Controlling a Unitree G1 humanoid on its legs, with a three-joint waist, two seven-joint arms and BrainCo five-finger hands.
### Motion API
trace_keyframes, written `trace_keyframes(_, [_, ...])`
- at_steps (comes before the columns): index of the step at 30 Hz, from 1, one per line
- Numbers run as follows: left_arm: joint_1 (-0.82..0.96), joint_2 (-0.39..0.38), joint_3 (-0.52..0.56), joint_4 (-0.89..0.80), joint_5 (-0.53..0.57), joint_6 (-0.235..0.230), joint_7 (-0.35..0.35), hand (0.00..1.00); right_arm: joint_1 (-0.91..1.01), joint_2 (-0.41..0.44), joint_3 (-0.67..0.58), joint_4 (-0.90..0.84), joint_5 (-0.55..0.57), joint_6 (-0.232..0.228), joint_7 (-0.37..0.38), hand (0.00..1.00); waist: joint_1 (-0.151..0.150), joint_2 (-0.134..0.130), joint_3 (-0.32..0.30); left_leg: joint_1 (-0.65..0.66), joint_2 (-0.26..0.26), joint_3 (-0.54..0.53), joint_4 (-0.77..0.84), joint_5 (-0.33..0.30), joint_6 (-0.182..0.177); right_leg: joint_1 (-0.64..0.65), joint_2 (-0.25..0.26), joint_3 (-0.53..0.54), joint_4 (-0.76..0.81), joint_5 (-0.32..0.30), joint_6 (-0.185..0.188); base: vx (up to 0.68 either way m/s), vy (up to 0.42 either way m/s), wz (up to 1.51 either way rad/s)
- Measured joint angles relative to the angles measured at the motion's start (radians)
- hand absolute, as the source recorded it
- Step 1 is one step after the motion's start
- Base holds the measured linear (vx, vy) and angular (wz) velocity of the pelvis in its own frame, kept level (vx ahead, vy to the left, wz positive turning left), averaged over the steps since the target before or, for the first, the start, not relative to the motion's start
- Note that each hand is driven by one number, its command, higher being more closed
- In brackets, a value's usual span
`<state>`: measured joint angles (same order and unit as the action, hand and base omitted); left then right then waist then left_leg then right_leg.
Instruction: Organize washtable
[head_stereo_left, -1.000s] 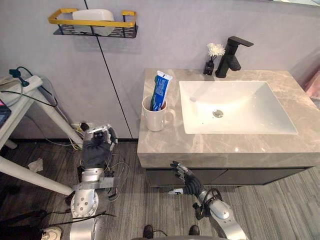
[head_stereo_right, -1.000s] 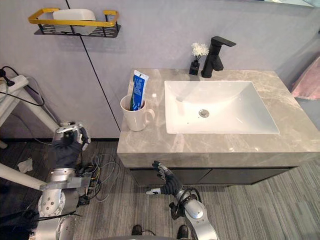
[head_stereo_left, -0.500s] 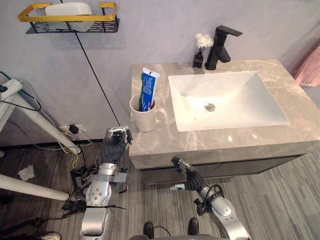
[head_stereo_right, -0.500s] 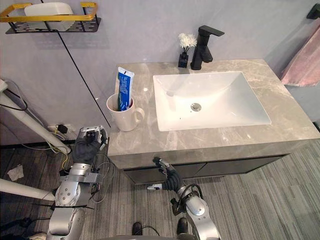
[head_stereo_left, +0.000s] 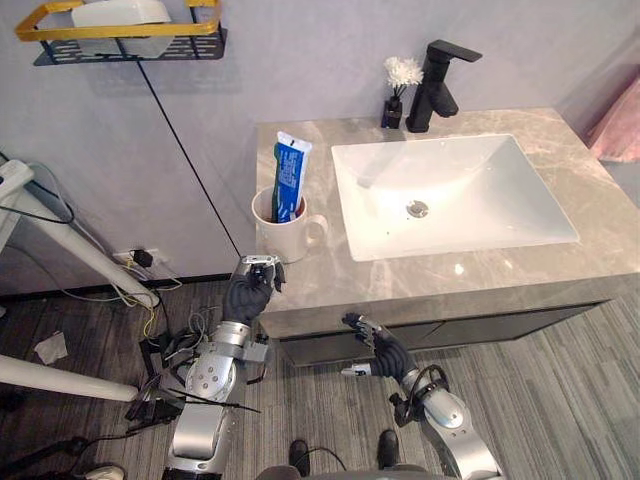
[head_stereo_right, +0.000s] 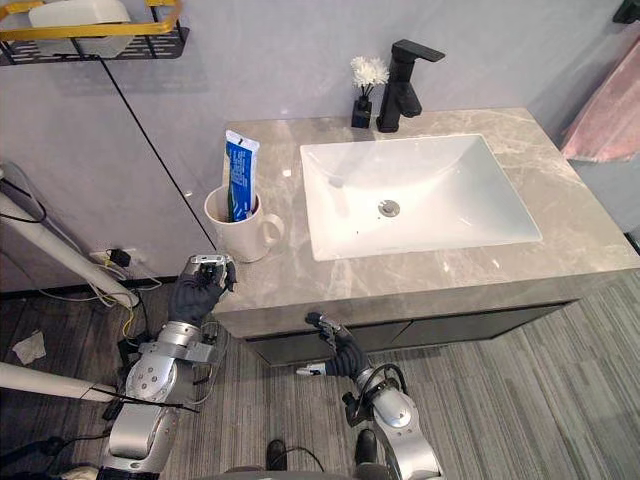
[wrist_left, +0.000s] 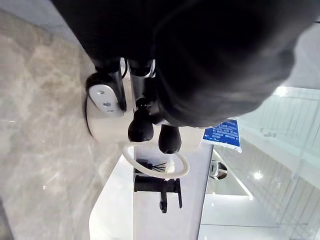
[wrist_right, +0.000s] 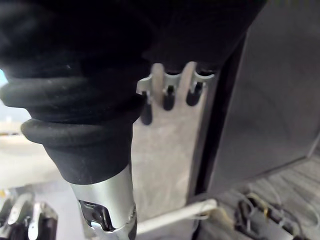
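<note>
A white mug (head_stereo_left: 285, 228) holding a blue toothpaste tube (head_stereo_left: 288, 178) stands on the marble counter (head_stereo_left: 480, 270), left of the white sink basin (head_stereo_left: 450, 190). My left hand (head_stereo_left: 250, 295) is at the counter's front left corner, just below the mug. Its fingers (wrist_left: 140, 126) are loosely bent and hold nothing; the mug (wrist_left: 107, 125) shows right behind them. My right hand (head_stereo_left: 378, 346) hangs in front of the dark cabinet under the counter, fingers (wrist_right: 169, 97) spread and empty. A black faucet (head_stereo_left: 438, 80) and a small vase of white flowers (head_stereo_left: 398, 85) stand at the back.
A wall shelf with a yellow rail (head_stereo_left: 120, 30) carries a white dish, up and left of the counter. A white table leg (head_stereo_left: 60, 250) slants at the left over loose cables (head_stereo_left: 160, 350) on the floor. A pink towel (head_stereo_left: 620, 135) hangs at the right.
The camera has shifted. My left hand has moved down and across from by the wall to the counter's front left corner beside the mug. The right hand has hardly moved.
</note>
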<state>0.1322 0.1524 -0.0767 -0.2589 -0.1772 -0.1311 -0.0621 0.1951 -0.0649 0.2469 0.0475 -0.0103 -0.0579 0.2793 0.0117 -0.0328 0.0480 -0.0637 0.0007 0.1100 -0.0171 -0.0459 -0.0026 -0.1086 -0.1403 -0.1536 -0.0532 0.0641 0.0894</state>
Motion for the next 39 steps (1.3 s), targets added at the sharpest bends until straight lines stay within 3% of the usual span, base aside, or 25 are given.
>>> trace_keyframes(16, [-0.095,0.027,-0.033,0.054,0.043,0.013,0.000,1.00,-0.002,0.001,-0.004,0.000,0.000,0.001,-0.002,0.00,-0.005,0.005,0.011,-0.010,0.000,0.012,0.026,-0.018,0.002,-0.003,-0.001,0.018,-0.002,0.001,0.002,0.00,-0.002,-0.01])
trace_keyframes(19, [-0.097,0.043,-0.038,0.073,0.047,0.018,0.000,1.00,-0.003,0.001,-0.004,0.000,0.000,0.002,-0.002,0.00,-0.023,0.005,0.014,-0.011,0.000,0.015,0.026,-0.019,0.002,-0.005,-0.001,0.020,-0.002,0.001,0.002,0.00,0.000,0.00])
trace_keyframes(25, [-0.135,0.059,-0.035,0.076,0.054,0.019,0.000,1.00,-0.003,0.000,-0.006,-0.005,0.000,0.003,-0.008,0.00,-0.027,0.006,0.032,-0.028,0.000,0.023,0.032,-0.020,0.002,-0.022,-0.001,0.023,-0.003,0.007,0.002,-0.03,-0.011,-0.03])
trace_keyframes(39, [-0.188,0.088,-0.032,0.154,0.054,0.026,0.000,1.00,-0.002,-0.006,-0.023,-0.005,0.000,0.009,-0.018,0.00,-0.026,0.011,0.036,-0.050,0.001,0.025,0.043,-0.021,0.003,-0.040,-0.001,0.034,-0.008,0.018,-0.002,-0.01,-0.005,-0.01])
